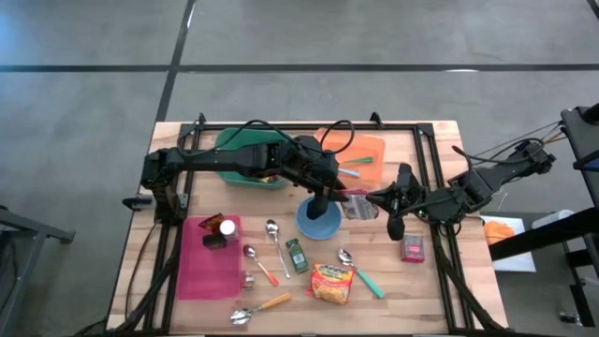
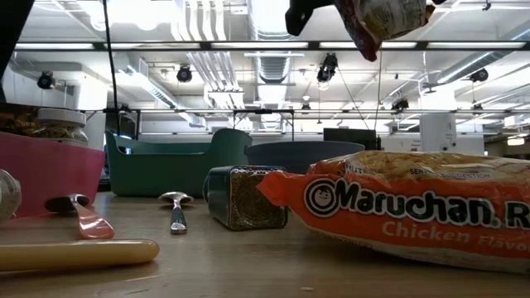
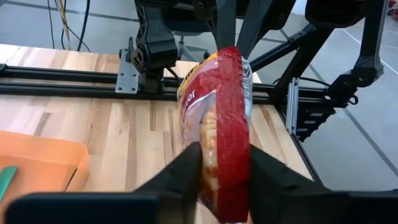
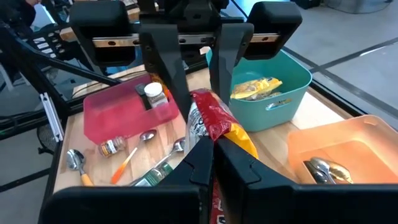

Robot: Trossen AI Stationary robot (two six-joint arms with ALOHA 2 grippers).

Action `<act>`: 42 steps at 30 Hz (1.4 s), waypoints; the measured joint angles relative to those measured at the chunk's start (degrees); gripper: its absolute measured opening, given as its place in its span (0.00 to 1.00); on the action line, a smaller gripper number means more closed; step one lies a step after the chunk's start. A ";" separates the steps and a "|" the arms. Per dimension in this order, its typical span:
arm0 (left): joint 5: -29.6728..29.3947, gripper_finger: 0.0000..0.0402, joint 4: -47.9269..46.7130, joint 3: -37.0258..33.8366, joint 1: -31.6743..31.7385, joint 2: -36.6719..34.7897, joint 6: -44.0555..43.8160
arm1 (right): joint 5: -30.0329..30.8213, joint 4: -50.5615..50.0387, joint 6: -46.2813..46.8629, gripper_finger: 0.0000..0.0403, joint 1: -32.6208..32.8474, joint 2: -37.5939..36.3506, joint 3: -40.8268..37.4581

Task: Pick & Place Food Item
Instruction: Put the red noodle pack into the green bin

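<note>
Above the blue bowl (image 1: 319, 221) at mid-surface, the right hand (image 1: 374, 200) is pinching the snack bag (image 3: 225, 124) while the left hand (image 1: 333, 195) is clamping around it, so this looks like a handover; next, the right should release.

Wooden table (image 1: 187, 314) — pink tray (image 1: 208, 265), teal bin (image 1: 234, 145), orange tray (image 1: 370, 150), blue bowl (image 1: 318, 223), ramen packet (image 1: 332, 283), spoons (image 1: 275, 239).

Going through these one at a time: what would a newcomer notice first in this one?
The red snack packet held in the air between both arms over the table's middle: the left tool is on it from one side, the right tool pinches it from the other. Next, the orange Maruchan ramen pack filling the low view's foreground, and the teal bin holding food.
</note>
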 joint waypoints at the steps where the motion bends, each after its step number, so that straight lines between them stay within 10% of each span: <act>1: 0.00 0.21 0.05 -0.01 0.00 0.00 0.00 | -0.01 0.00 0.00 0.02 0.00 0.00 -0.01; 8: -0.90 0.02 0.07 -0.02 0.10 0.00 -0.02 | -0.01 -0.02 0.32 0.02 -0.02 0.00 -0.01; 22: -1.51 0.01 -3.21 0.02 0.11 -0.44 -1.70 | -1.93 -0.20 5.55 0.04 -0.45 0.04 -0.01; 42: -23.08 0.01 -25.18 0.26 2.16 -10.26 -5.16 | 9.43 -0.21 6.16 0.70 -3.30 2.69 -0.14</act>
